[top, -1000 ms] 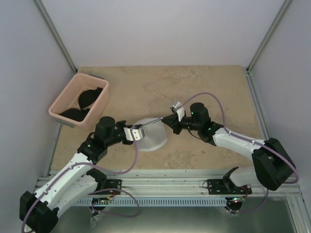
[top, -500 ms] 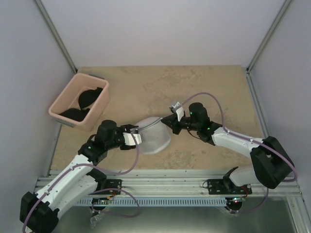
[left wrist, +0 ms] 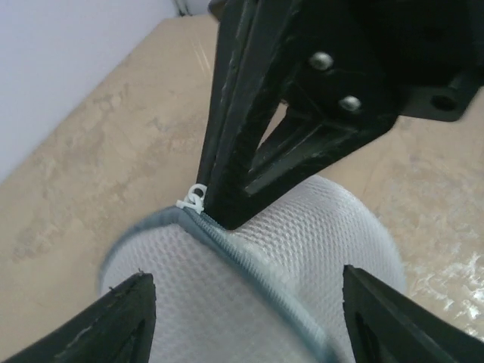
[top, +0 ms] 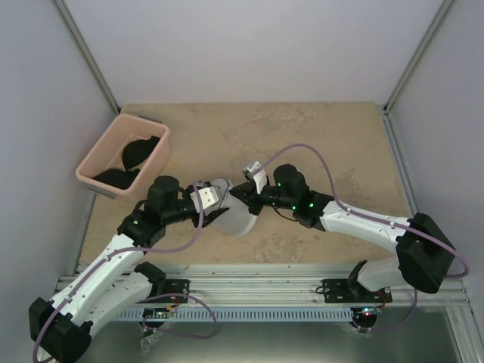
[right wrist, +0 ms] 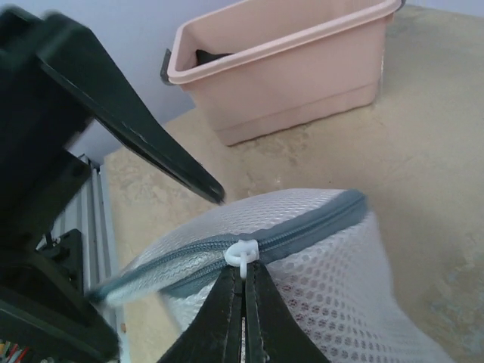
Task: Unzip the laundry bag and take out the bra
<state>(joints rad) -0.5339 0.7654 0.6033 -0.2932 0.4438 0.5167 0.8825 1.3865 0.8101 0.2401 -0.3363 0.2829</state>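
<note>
Looking down on the bag from high above and behind; looking across it at close range from either side, with its zipper shared by both wrist views, the right facing the bin.

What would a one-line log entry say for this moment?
step: unzip bag | right gripper: pinching zipper pull | left gripper: open around mesh bag | bra: in bin

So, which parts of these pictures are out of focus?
Top external view: sharp everywhere, evenly lit. Right wrist view: zipper pull crisp, left gripper beside it blurred. Left wrist view: laundry bag mesh sharp centrally, soft toward the near left.
</note>
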